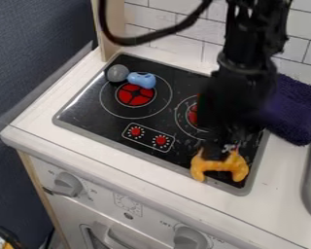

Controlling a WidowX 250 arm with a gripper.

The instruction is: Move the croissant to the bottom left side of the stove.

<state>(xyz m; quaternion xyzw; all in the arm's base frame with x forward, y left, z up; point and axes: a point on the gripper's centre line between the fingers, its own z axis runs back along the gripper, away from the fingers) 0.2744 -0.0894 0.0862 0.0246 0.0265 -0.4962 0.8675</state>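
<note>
Croissant (221, 166) lies directly under the gripper (216, 152), at the front right corner of the stove (87, 115), and its two ends point toward the front edge. I judge that the step in hand is to take hold of it. I cannot tell if the gripper is wide or narrow, or if it has a grip. It would be best to pinch across the middle of the curved body, because a hold on one end could make the croissant turn and hang tilted. The press should be gentle but firm, since the piece seems smooth and may slip. Then a small straight lift should come first, so that the ends do not drag on the raised rim. After this, the way goes to the view's left of the gripper, along the front of the stove, past the dials (147, 136), to the corner on that side. There it should be let down flat, inside the rim, and only then released.

As for the pose, the arm (242, 73) comes down from the top edge, above the gripper, almost upright. The gripper points down, close to the croissant's middle. A cable (151, 39) makes a loop, up and to the view's left of the gripper.
</note>
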